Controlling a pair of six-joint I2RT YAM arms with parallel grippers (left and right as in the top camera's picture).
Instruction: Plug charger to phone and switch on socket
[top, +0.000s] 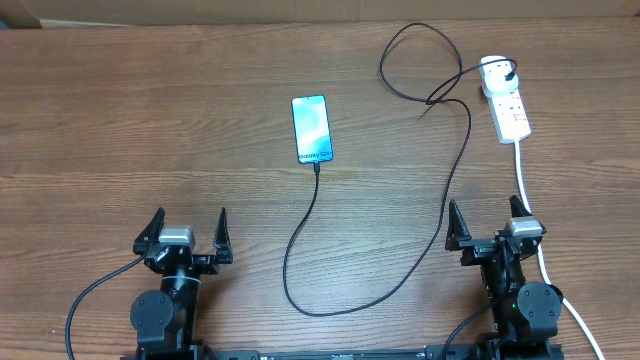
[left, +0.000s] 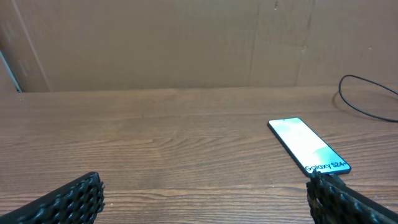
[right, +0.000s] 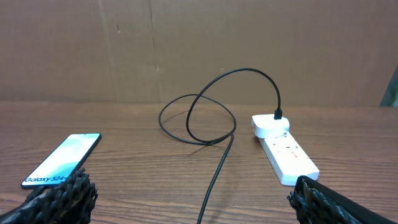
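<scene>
The phone (top: 311, 128) lies flat mid-table with its screen lit and reading "Galaxy S24+"; it also shows in the left wrist view (left: 308, 146) and the right wrist view (right: 62, 159). The black charger cable (top: 440, 210) runs from the phone's near end, loops across the table and ends at a plug seated in the white socket strip (top: 505, 100), seen too in the right wrist view (right: 285, 154). My left gripper (top: 185, 238) is open and empty at the front left. My right gripper (top: 490, 228) is open and empty at the front right.
The strip's thick white cord (top: 528, 190) runs toward the front edge past my right arm. A brown cardboard wall (left: 186, 43) stands behind the table.
</scene>
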